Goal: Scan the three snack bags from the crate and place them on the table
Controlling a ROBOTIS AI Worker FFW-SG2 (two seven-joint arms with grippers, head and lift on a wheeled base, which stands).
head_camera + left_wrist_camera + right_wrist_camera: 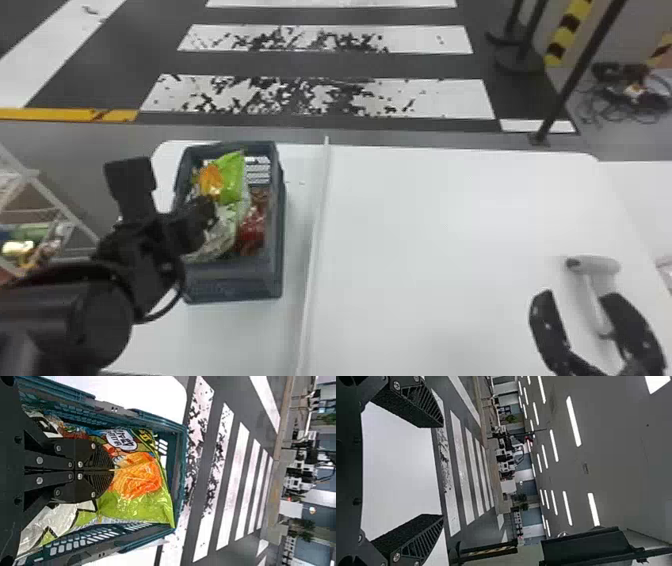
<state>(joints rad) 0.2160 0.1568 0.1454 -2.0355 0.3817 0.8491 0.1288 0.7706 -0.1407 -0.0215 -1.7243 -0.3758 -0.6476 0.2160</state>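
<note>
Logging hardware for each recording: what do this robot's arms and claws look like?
The left arm is black and rounded, with a black cable looping near the wrist. The left claw and right claw are black, with ribbed, tapering fingers and silvery screws.

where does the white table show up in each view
Head view: white table spreads from mid-picture to the bottom, under the crate.
Left wrist view: table beyond the crate's rim.
Right wrist view: table seen between the open right pincer's fingers.
Shared landmark: white floor stripes, past the table's far edge.
</note>
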